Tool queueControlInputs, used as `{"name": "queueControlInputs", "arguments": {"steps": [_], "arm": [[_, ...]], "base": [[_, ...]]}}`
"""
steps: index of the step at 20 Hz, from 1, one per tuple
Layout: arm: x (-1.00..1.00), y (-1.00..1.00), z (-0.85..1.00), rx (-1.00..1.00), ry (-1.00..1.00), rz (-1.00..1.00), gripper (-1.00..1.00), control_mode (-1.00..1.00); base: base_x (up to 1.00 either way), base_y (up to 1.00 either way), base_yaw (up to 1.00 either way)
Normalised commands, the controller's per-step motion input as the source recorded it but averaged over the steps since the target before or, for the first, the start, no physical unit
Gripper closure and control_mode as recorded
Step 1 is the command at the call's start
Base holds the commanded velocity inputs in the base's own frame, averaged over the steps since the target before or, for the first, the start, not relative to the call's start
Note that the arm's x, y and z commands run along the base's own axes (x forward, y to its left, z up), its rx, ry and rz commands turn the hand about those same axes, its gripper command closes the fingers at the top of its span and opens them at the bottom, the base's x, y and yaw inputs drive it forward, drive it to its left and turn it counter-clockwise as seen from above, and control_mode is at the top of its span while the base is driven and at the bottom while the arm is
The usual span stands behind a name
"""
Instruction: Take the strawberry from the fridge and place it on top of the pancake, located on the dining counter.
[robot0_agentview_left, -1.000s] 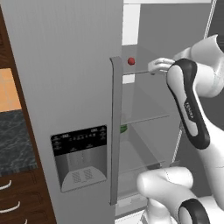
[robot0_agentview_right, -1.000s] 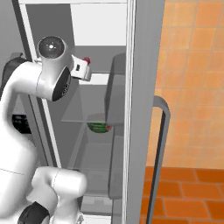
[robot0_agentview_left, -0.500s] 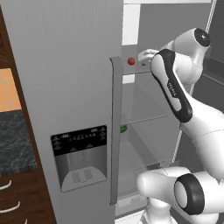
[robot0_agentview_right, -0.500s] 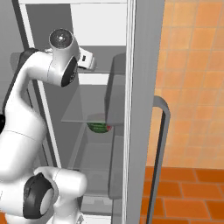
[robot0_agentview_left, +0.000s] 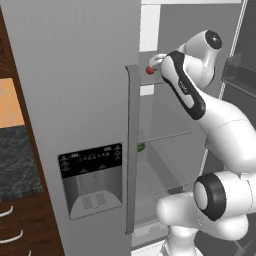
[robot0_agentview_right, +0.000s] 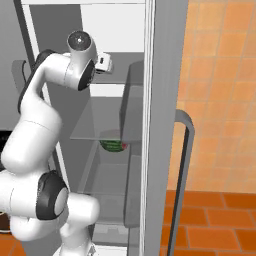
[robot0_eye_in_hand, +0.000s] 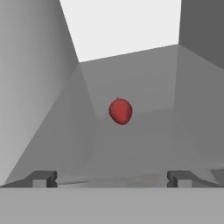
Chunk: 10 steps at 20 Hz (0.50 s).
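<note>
Reaches deeper onto the upper fridge (robot0_agentview_left: 75, 75) shelf; gripper (robot0_eye_in_hand: 112, 178) spread wide (nothing held), strawberry (robot0_eye_in_hand: 120, 110) ahead, centred between fingertips, apart.

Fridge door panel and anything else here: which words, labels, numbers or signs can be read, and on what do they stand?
Black dispenser panel on the fridge: small pale marks, too small and blurred to read.
No other text is legible.

The strawberry (robot0_eye_in_hand: 120, 111) is sitting on an upper shelf (robot0_agentview_left: 175, 85) in the fridge (robot0_agentview_left: 75, 75), ahead of the gripper (robot0_eye_in_hand: 112, 178), apart from its jaws.
</note>
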Motion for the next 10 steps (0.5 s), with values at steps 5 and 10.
{"name": "queueControlInputs", "arguments": {"steps": [5,10], "arm": [[0.72,0.00,0.00,-0.02,0.02,0.09,-1.00,-1.00],[0.49,0.09,-0.13,-0.01,0.05,0.01,-1.00,-1.00]], "base": [[0.00,0.00,0.00],[0.00,0.00,0.00]]}}
